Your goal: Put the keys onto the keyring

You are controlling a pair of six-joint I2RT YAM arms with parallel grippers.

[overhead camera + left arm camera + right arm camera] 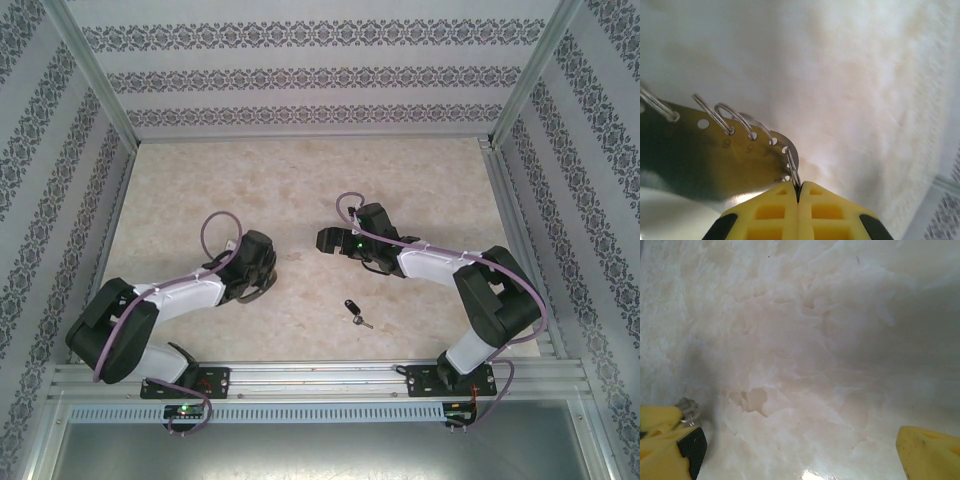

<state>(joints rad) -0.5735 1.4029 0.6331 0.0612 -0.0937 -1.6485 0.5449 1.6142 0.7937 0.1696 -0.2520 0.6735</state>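
The keyring [715,160] is a flat grey metal plate with a row of small wire rings [725,120] along its edge, held up off the table close under my left wrist camera. My left gripper [798,186] is shut, its yellow fingertips pinching the end ring of that row. From above, the left gripper [255,268] points down at the table left of centre. The key [357,312], black head and short silver blade, lies loose on the table nearer the front. My right gripper [790,432] is open wide over bare table, nothing between its fingers; from above the right gripper [335,240] hovers behind the key.
The pale marbled tabletop [300,180] is walled in by patterned panels at the back and both sides. An aluminium rail [320,378] carrying both arm bases runs along the front edge.
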